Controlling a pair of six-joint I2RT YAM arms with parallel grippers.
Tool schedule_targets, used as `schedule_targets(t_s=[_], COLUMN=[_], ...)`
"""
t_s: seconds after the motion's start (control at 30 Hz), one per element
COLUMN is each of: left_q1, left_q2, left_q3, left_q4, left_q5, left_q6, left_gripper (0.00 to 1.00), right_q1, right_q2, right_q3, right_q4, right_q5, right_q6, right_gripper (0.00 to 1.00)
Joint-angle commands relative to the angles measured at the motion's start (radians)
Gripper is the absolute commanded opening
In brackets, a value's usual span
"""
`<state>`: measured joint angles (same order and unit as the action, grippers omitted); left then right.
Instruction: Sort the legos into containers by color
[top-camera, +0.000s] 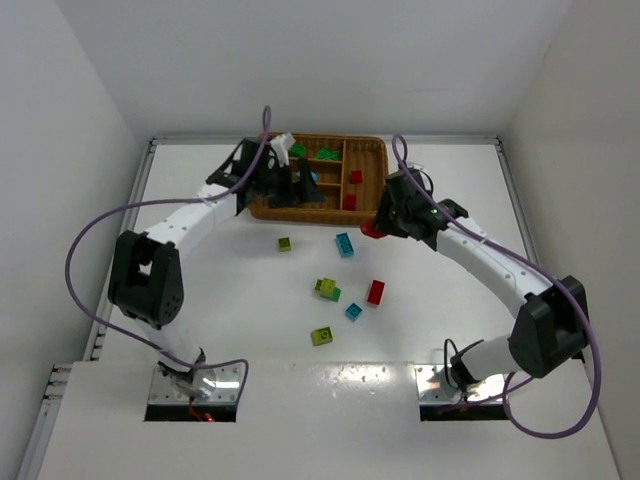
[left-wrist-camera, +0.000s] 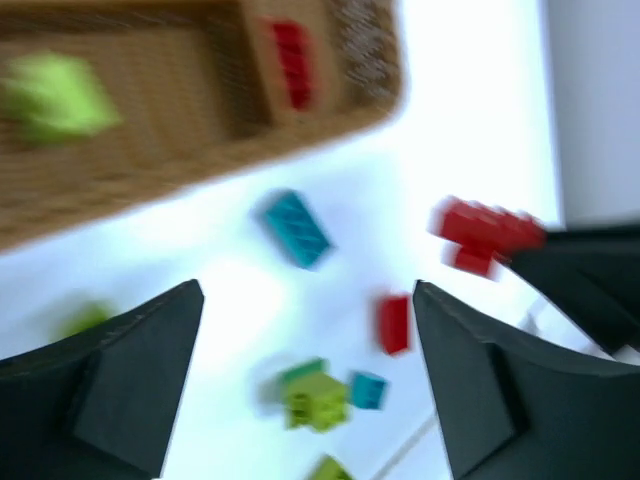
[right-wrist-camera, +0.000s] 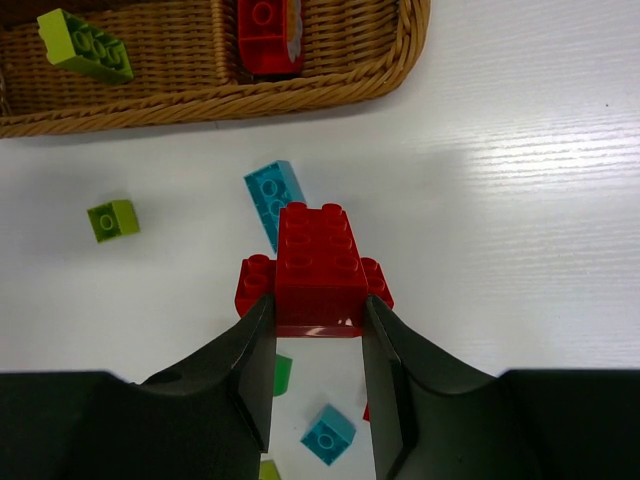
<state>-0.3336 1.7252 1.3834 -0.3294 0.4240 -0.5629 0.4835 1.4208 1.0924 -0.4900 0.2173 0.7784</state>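
White table; tray at 12 o'clock.
Red legos, prob. light/stiff/slick, are pinched at flat sides by R gripper; L gripper is spread.

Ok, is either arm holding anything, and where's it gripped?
The right gripper pinches a red lego clump by the two sides of its upper brick, at the near end. The left gripper is open and empty.

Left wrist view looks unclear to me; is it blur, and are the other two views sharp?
Left wrist view: blurred all over, tray and cyan brick smeared, open left claw soft-edged. Right wrist view: sharp, studs crisp on the red stack in the right claw, mild sheen on the table. Top external view: sharp, evenly lit.
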Motion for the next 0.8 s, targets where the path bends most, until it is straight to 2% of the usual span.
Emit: schedule_targets(t_s=[0.0,0.13,0.27,0.47,0.63,0.77], left_q1=[-0.094,-0.137,-0.195,-0.231,-0.249,-0.249], left_q2=[-0.030,-0.039,0.002,0.025,0.025,0.025], left_q3=[-0.076,-0.155,-0.164,-0.201,-0.211,-0.211], left_q4=[0.080,0.257,0.331,0.467,0.490,0.490], left_q5=[0.062,0.107,0.128,0.162,0.147,0.122], left_q6=[-0.075,-0.190,-0.215,-0.215,-0.169,-0.146], left_gripper=[0.94,0.98,0.98,0.89,0.78,0.72], right_q1=[-0.005,0.004,0.004,0.004,0.004,0.004], right_q2=[0.023,0.032,0.023,0.012,0.012,0.012], right_q3=[0.029,0.029,0.029,0.029,0.038,0.058], right_q4=[0.030,0.050,0.059,0.059,0.059,0.059], right_q5=[0.014,-0.021,-0.064,-0.107,-0.147,-0.167], right_q6=[0.018,0.018,0.018,0.018,0.028,0.028], right_gripper=[0.10,0.10,0.10,0.10,0.10,0.10])
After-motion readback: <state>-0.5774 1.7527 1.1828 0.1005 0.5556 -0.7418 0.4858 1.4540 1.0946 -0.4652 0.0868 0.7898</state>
